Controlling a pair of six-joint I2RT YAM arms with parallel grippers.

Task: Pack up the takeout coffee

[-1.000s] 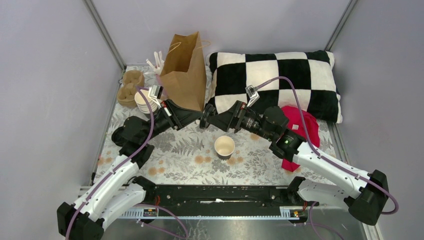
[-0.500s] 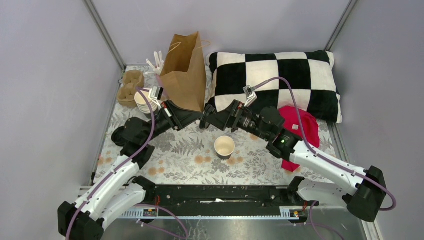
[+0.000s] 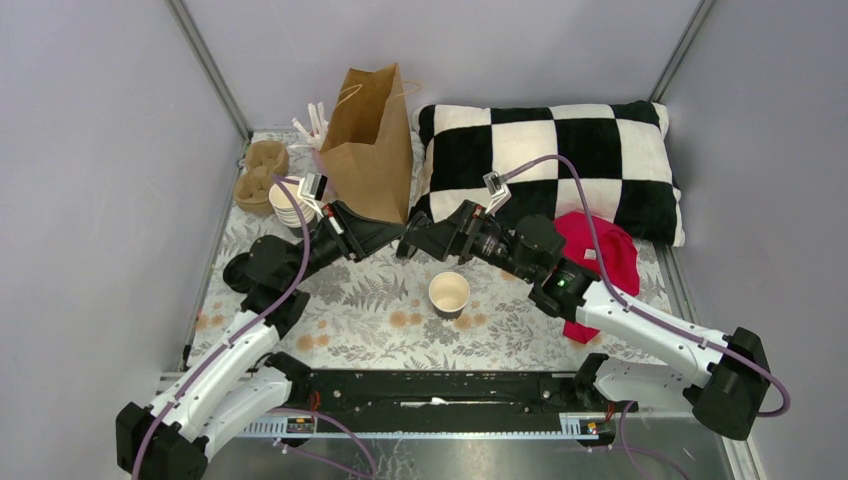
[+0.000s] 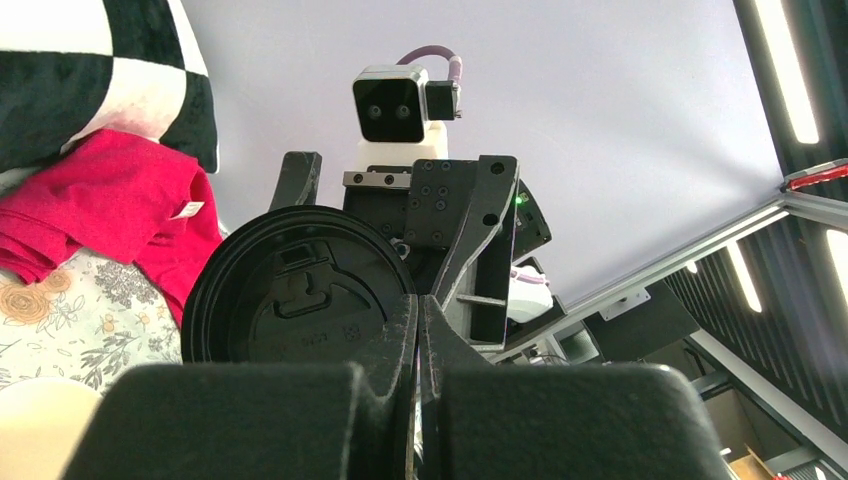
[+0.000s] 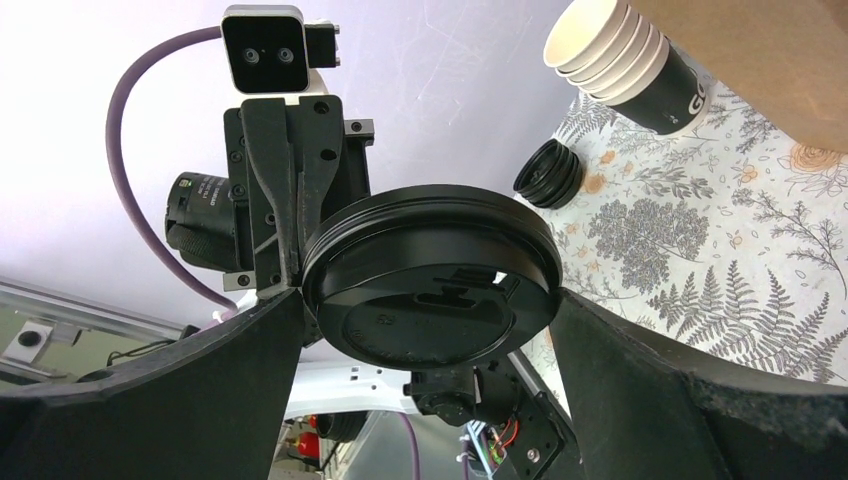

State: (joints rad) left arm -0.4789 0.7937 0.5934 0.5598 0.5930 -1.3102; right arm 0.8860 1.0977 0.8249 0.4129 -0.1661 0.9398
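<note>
Three grey walls (image 3: 450,40) around one fern-printed tablecloth (image 3: 365,300)

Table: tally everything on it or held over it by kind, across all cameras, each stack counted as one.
Paper bag: 1
Checked pillow: 1
Red cloth: 1
Cup carrier: 1
White stick bundle: 1
Cup stack: 1
Lid stack: 1
Single open cup: 1
Single lid, pinched by left gripper: 1
Total: 9

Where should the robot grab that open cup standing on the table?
Probably by its side wall, coming in level from the near side. The open cup stands upright and round, and its mouth should stay free for the lid.
</note>
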